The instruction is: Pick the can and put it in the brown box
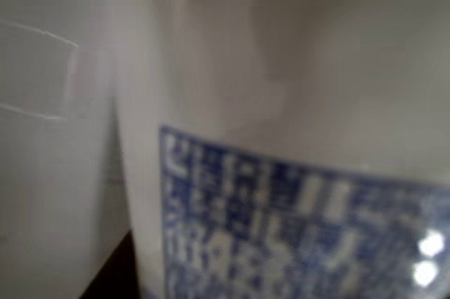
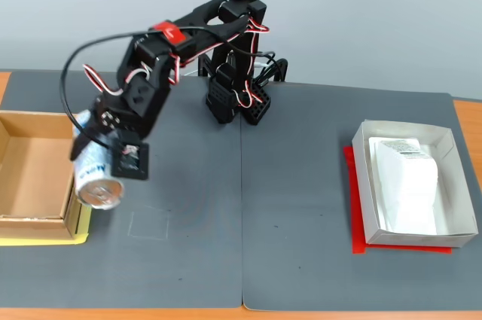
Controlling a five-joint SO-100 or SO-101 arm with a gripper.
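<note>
nearest you in the fixed view, the can [image 2: 96,177] hangs in the air at the left of the worktop [image 2: 301,260], just right of the box [image 2: 30,226] and above its near right corner. it is not in the box yet.

its long axis tilts: the silver end you can see faces near and somewhat up, toward the camera, and the other end runs down and far, hidden behind the arm. expect it to swing if you turn the wrist fast.

the hand [image 2: 105,156] is clamped across the can's body, somewhere beyond the near end; the black jaw plate lies against its right side. exactly where along the length it grips, i cannot tell.

how it will handle, as a guess: a thin metal wall, smooth and slippery, stiff enough until squeezed hard, then it dents. full or empty is not shown, so weight is unknown. a hold across the middle of the body would balance it best; a grip near one end lets it pivot.

the wrist view is blurred and filled by the can's white skin and blue print [image 1: 295,221], so it adds little.

farther right, well apart, a white tray [image 2: 444,135] holds a white packet [image 2: 403,177].
</note>
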